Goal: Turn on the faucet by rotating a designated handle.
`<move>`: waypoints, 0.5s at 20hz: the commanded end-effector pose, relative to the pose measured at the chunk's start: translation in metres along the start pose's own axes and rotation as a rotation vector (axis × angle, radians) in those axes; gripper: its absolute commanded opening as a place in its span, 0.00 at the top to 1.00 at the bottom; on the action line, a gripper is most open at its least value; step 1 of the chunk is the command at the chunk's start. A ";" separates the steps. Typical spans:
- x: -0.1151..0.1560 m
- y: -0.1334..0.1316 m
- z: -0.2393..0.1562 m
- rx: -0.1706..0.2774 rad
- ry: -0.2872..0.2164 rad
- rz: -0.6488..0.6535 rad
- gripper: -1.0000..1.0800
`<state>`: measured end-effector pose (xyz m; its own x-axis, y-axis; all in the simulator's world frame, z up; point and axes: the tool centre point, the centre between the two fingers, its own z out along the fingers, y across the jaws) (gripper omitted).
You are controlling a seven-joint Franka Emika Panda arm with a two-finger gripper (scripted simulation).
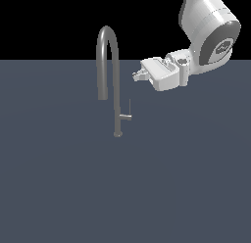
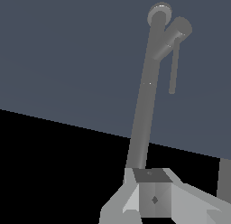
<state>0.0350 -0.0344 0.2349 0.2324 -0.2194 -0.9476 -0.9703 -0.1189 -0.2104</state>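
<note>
A tall grey faucet (image 1: 115, 75) stands left of the frame's centre on a flat dark slate surface (image 1: 59, 188), its arch rising into the black band along the top. A small handle (image 1: 127, 115) juts from its lower stem toward the exterior view's right, its thin rod pointing up. The white arm's gripper (image 1: 136, 74) hangs at upper right, just beside the stem and above the handle, apart from both.

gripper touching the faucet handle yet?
No. In the exterior view the gripper hangs above the handle, on the exterior view's right of the faucet, with clear space between them.
</note>
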 end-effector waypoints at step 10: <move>0.068 -0.002 0.023 0.194 -0.172 0.194 1.00</move>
<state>0.0500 -0.0284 0.1723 0.0602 -0.0701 -0.9957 -0.9947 0.0788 -0.0657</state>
